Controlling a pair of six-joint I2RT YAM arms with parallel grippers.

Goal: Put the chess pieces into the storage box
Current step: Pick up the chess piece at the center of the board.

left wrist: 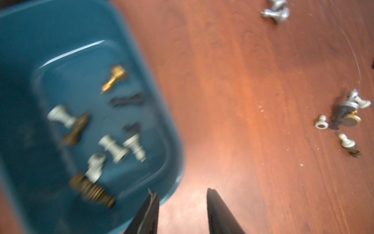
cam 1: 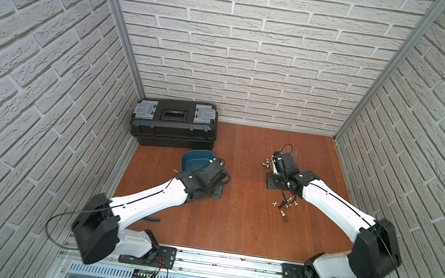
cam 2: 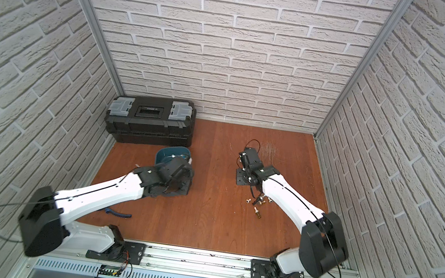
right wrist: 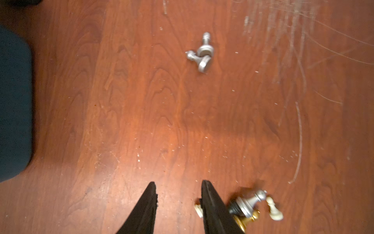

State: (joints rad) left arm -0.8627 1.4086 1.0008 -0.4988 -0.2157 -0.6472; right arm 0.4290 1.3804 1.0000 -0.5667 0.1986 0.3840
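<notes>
The closed black toolbox [cam 1: 173, 123] stands just behind the teal storage box [left wrist: 60, 24], which sits open on the wooden table [cam 1: 234, 220]. Inside the box about ten chess pieces [left wrist: 113, 147] lie on their sides. They are white, brown, black and one gold, all blurred. The left gripper [left wrist: 181, 192] hangs at the box's rim, jaws spread and empty: one finger over the rim, its partner over bare wood just beside the box. Well right of the box, the right gripper [right wrist: 178, 182] also has its jaws spread, with nothing between them. A mixed cluster [right wrist: 251, 204] of silver, black, gold and white pieces lies just outside one finger. Two silver pawns [right wrist: 201, 54] lie ahead of the tips, well apart from them.
</notes>
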